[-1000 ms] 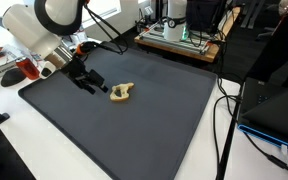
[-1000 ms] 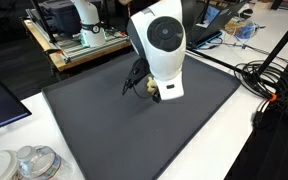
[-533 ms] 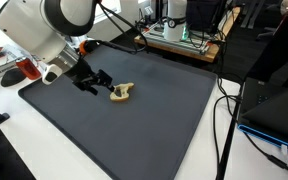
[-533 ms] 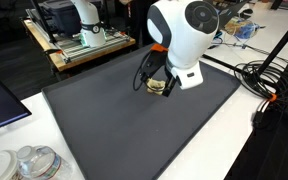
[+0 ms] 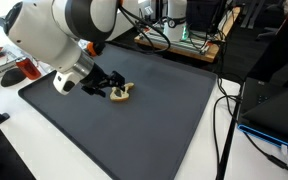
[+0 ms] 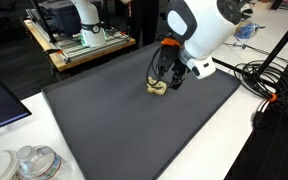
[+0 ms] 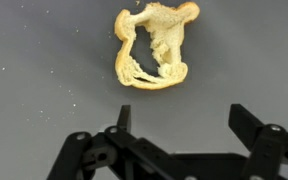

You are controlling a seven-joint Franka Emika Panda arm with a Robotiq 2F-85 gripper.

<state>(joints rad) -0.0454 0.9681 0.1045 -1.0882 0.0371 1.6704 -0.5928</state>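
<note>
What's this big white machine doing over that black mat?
A white robot arm is bent low over a dark mat, its jaws standing open beside a ragged pale yellow scrap that looks like a bit of peel or crust. The scrap lies flat on the mat. The wrist view shows it just ahead of the jaws, not between them, with bare mat in the gap. Nothing is held at this moment.

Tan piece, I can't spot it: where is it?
In the wrist view the tan piece lies on the dark mat, just ahead of the open gripper, untouched.
</note>
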